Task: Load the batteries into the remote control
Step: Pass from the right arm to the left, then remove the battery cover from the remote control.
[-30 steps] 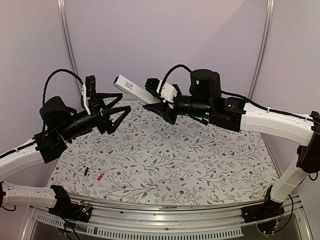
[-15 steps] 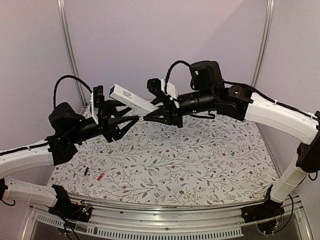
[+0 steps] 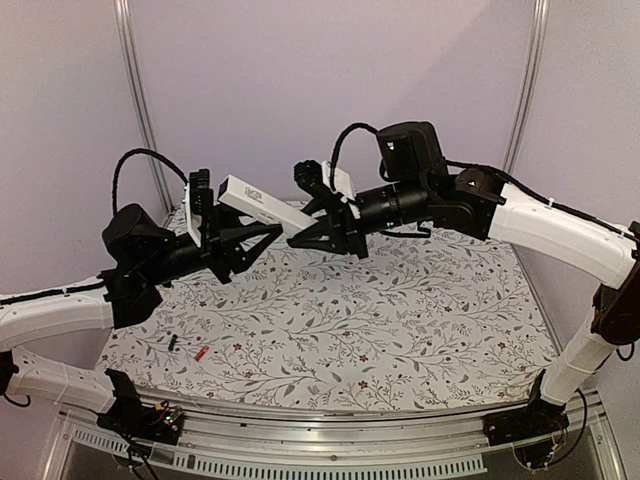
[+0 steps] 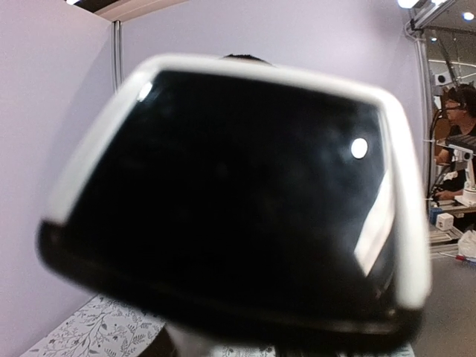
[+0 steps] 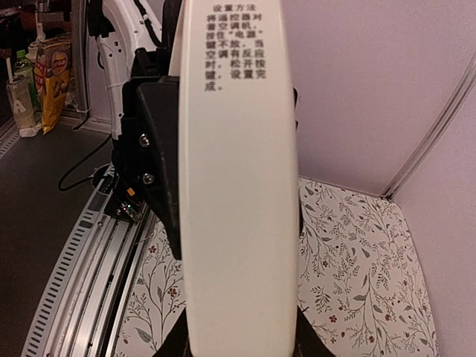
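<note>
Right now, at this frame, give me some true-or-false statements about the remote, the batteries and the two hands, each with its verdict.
1. The right hand holds the remote up off the table. True.
2. Both batteries are inside the remote. False: the black battery and the red battery lie on the table.
3. In the overhead view, the red battery lies right of the black one. True.
4. The left hand grips a battery. False: both batteries lie on the table, and that hand is up at the remote's free end.
</note>
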You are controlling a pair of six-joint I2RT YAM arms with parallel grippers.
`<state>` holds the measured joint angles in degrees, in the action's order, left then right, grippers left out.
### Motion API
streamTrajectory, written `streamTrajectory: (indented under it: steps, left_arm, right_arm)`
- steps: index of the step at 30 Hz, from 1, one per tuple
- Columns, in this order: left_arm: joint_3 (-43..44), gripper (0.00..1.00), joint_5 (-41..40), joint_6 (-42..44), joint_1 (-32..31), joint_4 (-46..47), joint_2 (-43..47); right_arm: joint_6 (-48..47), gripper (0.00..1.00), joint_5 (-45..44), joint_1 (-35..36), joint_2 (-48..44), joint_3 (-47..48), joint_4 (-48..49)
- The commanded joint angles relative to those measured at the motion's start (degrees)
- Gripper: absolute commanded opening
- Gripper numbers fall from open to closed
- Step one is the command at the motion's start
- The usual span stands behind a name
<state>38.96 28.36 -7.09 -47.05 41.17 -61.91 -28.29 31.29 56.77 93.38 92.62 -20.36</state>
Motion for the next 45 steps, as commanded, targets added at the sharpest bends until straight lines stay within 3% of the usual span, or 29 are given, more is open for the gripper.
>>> streamTrajectory:
  steps: [1, 9, 10, 13, 17, 18, 21, 22, 23, 26, 29, 32, 40, 42, 45]
  left_arm:
    - [2.0, 0.35, 2.8, -0.6, -1.4, 1.3, -1.0]
    - [2.7, 0.42, 4.2, -1.6, -1.7, 2.8, -1.8]
    - [2.7, 0.35, 4.4, -1.6, -1.7, 2.8, -1.9]
    - [2.3, 0.00, 3.3, -2.1, -1.8, 2.9, -1.6]
    - [1.4, 0.00, 2.3, -2.6, -1.9, 3.2, -0.6]
    - [1.3, 0.00, 1.7, -3.4, -1.8, 3.4, -0.4]
    - [1.0, 0.00, -2.6, -6.8, -1.8, 4.3, 0.0]
    - [1.0, 0.00, -4.9, -9.0, -1.9, 4.4, 0.0]
    - [1.3, 0.00, -7.7, -11.5, -1.8, 4.2, 0.1]
    - [2.9, 0.00, -12.9, -20.6, -1.7, 2.3, -0.3]
    - [4.8, 0.00, -11.3, -27.2, -1.6, 1.2, -1.6]
    - [5.7, 0.00, -8.2, -29.4, -1.6, 1.1, -2.6]
    - [5.8, 0.00, -5.2, -30.9, -1.6, 2.2, -2.9]
    - [5.9, 0.00, -4.2, -31.4, -1.6, 2.8, -3.3]
    - [6.0, 0.00, -1.7, -31.8, -1.6, 4.2, -4.2]
  right_arm:
    - [-0.4, 0.00, 0.7, 0.1, 0.7, 1.5, -1.6]
    - [-0.4, 0.00, 1.8, 0.0, 0.4, 1.6, -2.0]
    - [-0.4, 0.00, 1.7, 0.0, 0.4, 1.6, -2.0]
    - [-0.4, 0.00, 1.7, 0.0, 0.3, 1.6, -2.1]
    - [-0.4, 0.00, 1.5, 0.0, 0.0, 1.6, -1.9]
    - [-0.3, 0.12, 0.8, 0.0, -0.1, 1.5, -1.6]
    - [0.3, 0.88, -3.0, 0.0, -1.4, -0.8, 2.5]
    - [0.3, 0.97, -4.8, 0.0, -2.2, -2.9, 5.6]
    - [0.2, 0.99, -6.8, 0.0, -4.2, -5.5, 9.1]
    - [-3.8, 0.99, -8.4, 0.0, -9.7, -16.0, 22.3]
    - [-9.2, 0.99, -8.4, 0.1, -15.1, -25.1, 34.4]
    - [-13.1, 0.98, -8.8, 0.1, -15.0, -24.9, 36.5]
    - [-23.7, 0.84, -11.0, 2.0, -10.5, -24.7, 39.1]
    - [-25.0, 0.78, -11.9, 2.4, -9.7, -24.5, 40.5]
    - [-25.0, 0.56, -11.7, 2.7, -8.6, -24.1, 41.8]
